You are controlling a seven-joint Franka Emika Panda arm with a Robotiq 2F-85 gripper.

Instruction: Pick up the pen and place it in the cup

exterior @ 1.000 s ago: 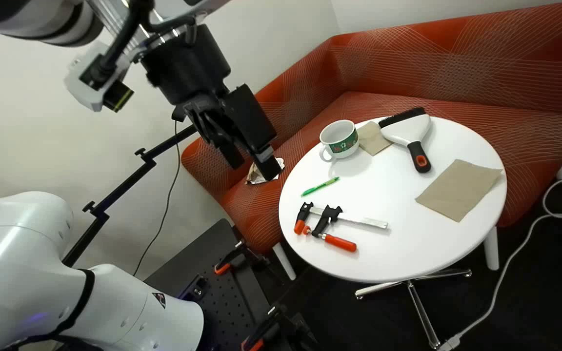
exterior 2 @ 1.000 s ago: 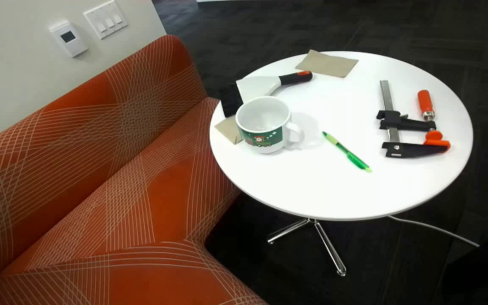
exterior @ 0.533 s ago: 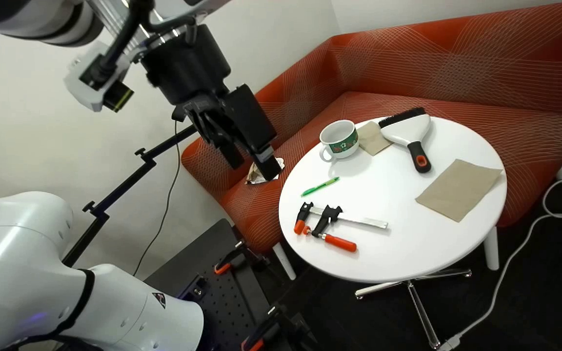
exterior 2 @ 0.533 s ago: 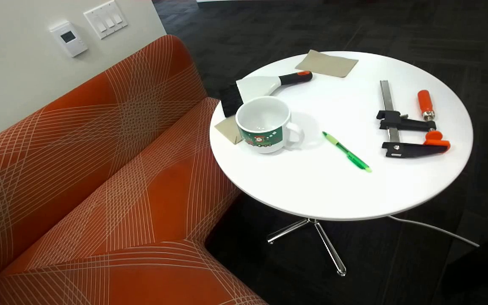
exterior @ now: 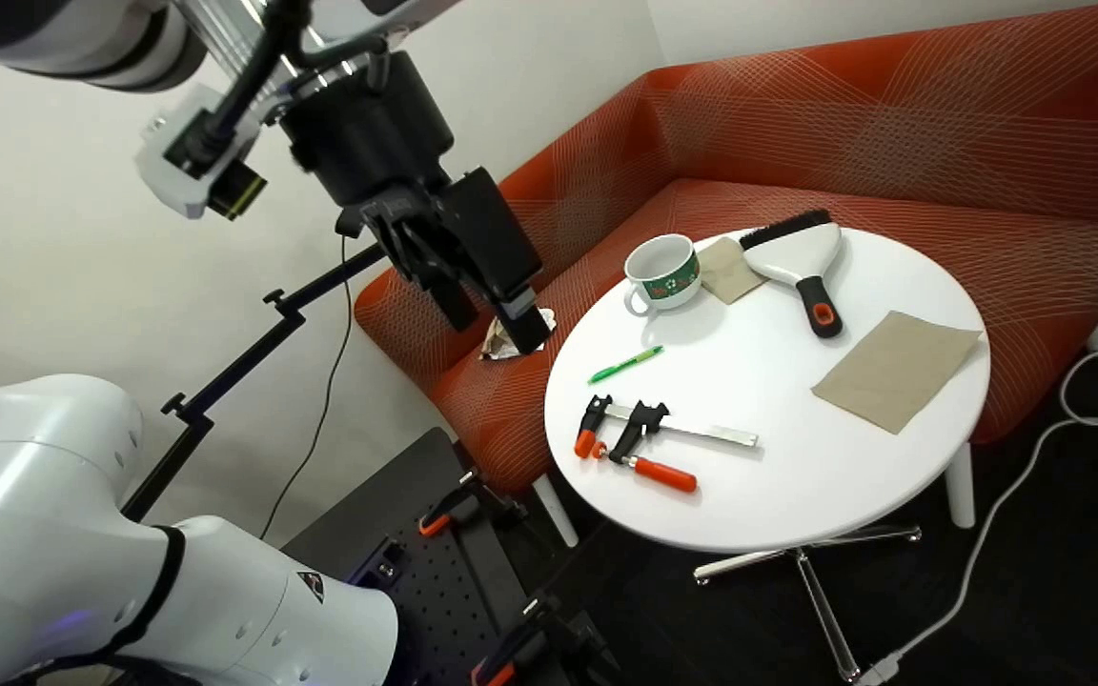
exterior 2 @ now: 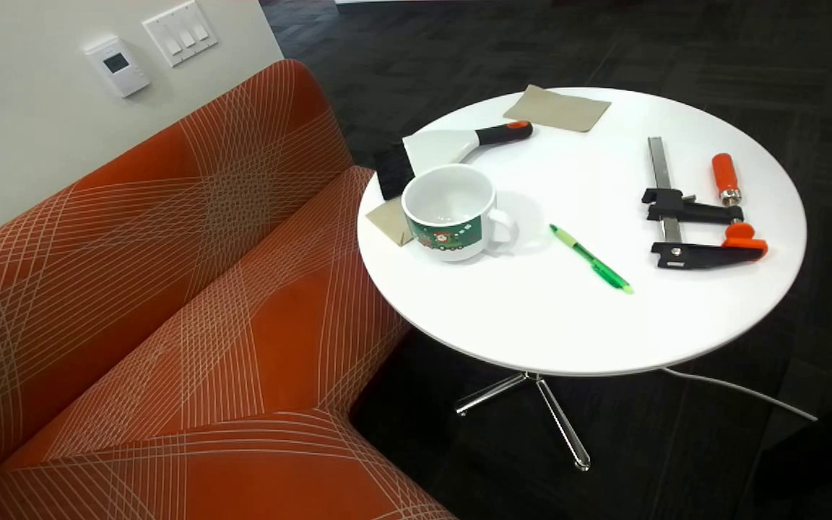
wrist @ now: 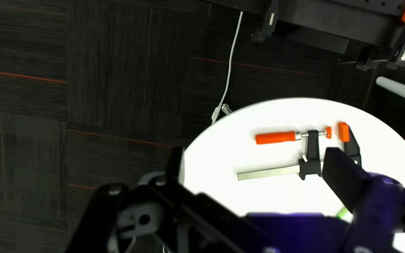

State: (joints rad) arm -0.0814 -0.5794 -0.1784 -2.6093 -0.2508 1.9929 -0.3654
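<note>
The green pen (exterior: pixel 625 365) lies flat on the round white table (exterior: pixel 787 491). In an exterior view the pen (exterior 2: pixel 591 258) lies between the cup and a clamp. In the wrist view only a small piece of the pen (wrist: pixel 343 213) shows beside the right finger. The cup (exterior: pixel 671 286) is a white mug with a green printed band. It stands upright with its handle towards the pen, and its visible inside holds nothing; it also shows in an exterior view (exterior 2: pixel 451 249). My gripper (exterior: pixel 494 326) is open and empty, high above and beside the table. The wrist view shows its fingers (wrist: pixel 257 158) wide apart.
A red-and-black clamp (exterior: pixel 642 419) lies near the pen. A white brush with a black handle (exterior: pixel 802 257) and brown paper pieces (exterior: pixel 897 372) lie on the table. A red sofa (exterior: pixel 892 124) borders the table. A pegboard base with clamps (exterior: pixel 454 572) stands below the arm.
The wrist and its camera have shifted very slightly to the right in an exterior view. The gripper stays open. The pen, cup and other things have not moved.
</note>
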